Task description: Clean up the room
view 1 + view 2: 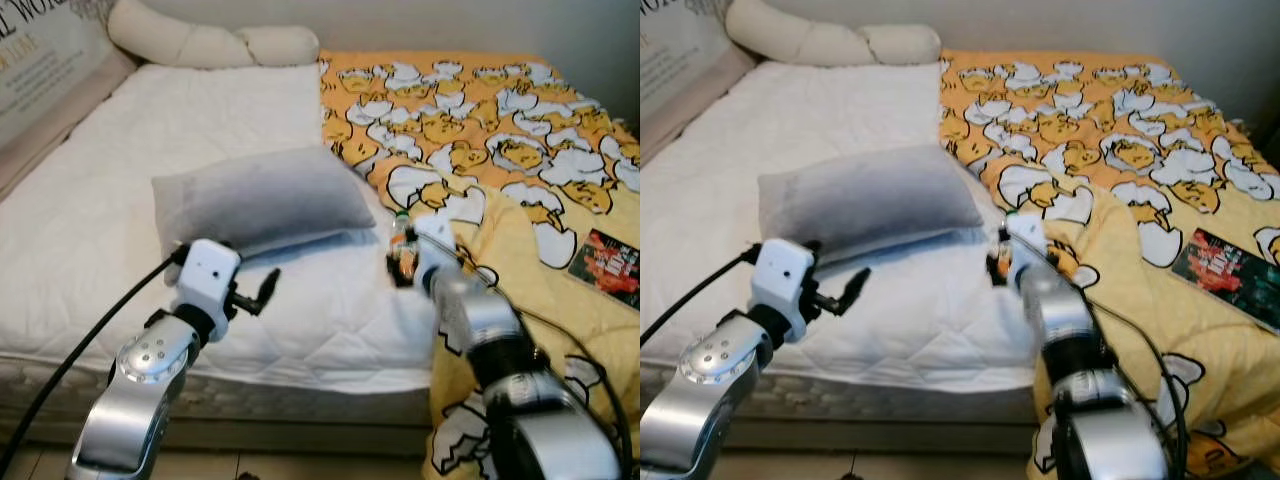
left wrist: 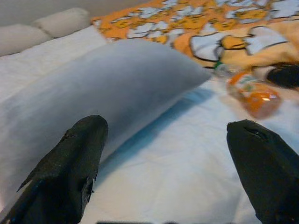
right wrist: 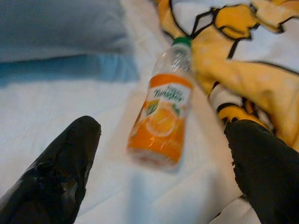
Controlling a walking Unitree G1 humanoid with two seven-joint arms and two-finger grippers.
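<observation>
Left eye view: on the left, the left hand (image 1: 268, 287) hangs low over the white bed (image 1: 90, 220), just in front of a gray pillow (image 1: 262, 198). Its two black fingers (image 2: 70, 163) are spread wide apart with nothing between them. The pillow lies across the middle of the bed. To its right lies a small orange juice bottle (image 3: 163, 116) with a green cap, on its side on the white sheet, right at the edge of a yellow duck blanket (image 1: 500, 130). The right hand (image 3: 159, 170) is just over the bottle, its fingers wide apart on both sides, not touching it. Far right, a dark book (image 1: 1225, 272) lies on the blanket.
</observation>
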